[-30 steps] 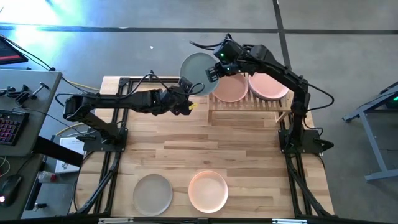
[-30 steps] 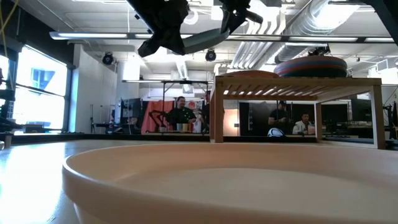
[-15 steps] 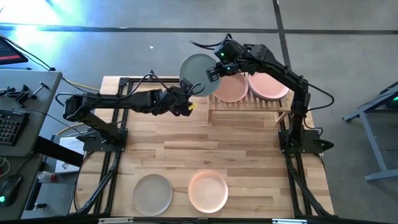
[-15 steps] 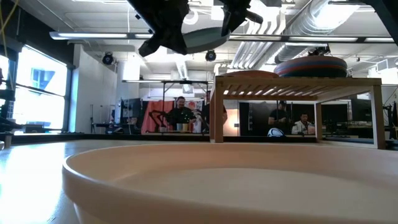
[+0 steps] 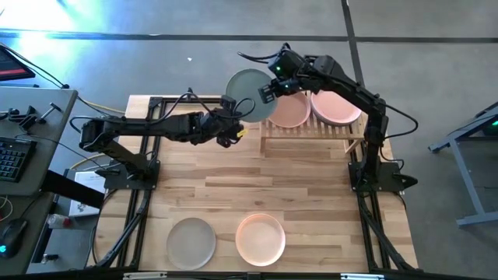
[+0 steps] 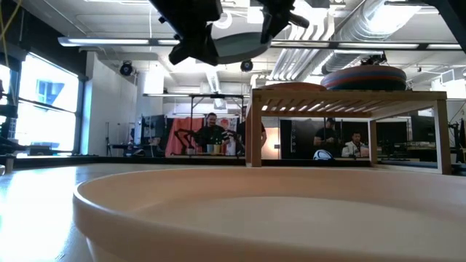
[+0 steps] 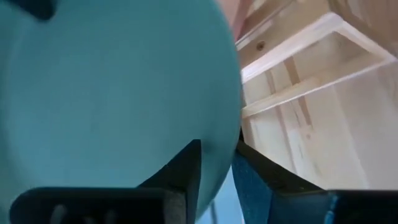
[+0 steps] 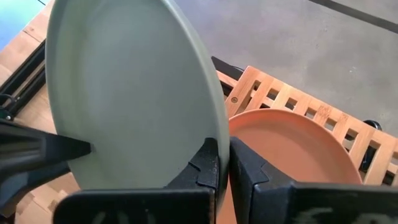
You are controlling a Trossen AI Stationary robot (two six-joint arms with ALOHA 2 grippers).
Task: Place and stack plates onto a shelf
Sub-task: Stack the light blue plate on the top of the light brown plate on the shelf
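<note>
A grey-green plate (image 5: 249,93) hangs in the air by the shelf's (image 5: 311,131) left end. My right gripper (image 5: 268,92) is shut on the side of the plate nearest the shelf. My left gripper (image 5: 232,117) is open at the opposite, near-left rim. Its fingers (image 7: 186,171) stand on either side of that rim (image 7: 227,134); I cannot tell whether one touches. On the shelf a peach plate (image 5: 286,113) lies on the left and a pink-topped stack (image 5: 336,106) on the right. My right gripper pinches the plate's rim (image 8: 219,127) between its two fingers, one on the upper face and one on the underside. The fingers slant down from the shelf's side. The plate is lifted clear of table and shelf and is slightly tilted (image 6: 237,45).
Two more plates lie near the table's front edge, a grey one (image 5: 191,241) and a peach one (image 5: 261,239). The peach one fills the foreground of the low view (image 6: 277,211). Bare wood lies between them and the shelf. A desk with a keyboard (image 5: 12,159) stands at the left.
My left gripper has rolled about its own axis while staying in place. The grey-green plate, tilted steeply a second ago, has tipped nearer to level and stays in the air beside the shelf. My right arm has kept still.
</note>
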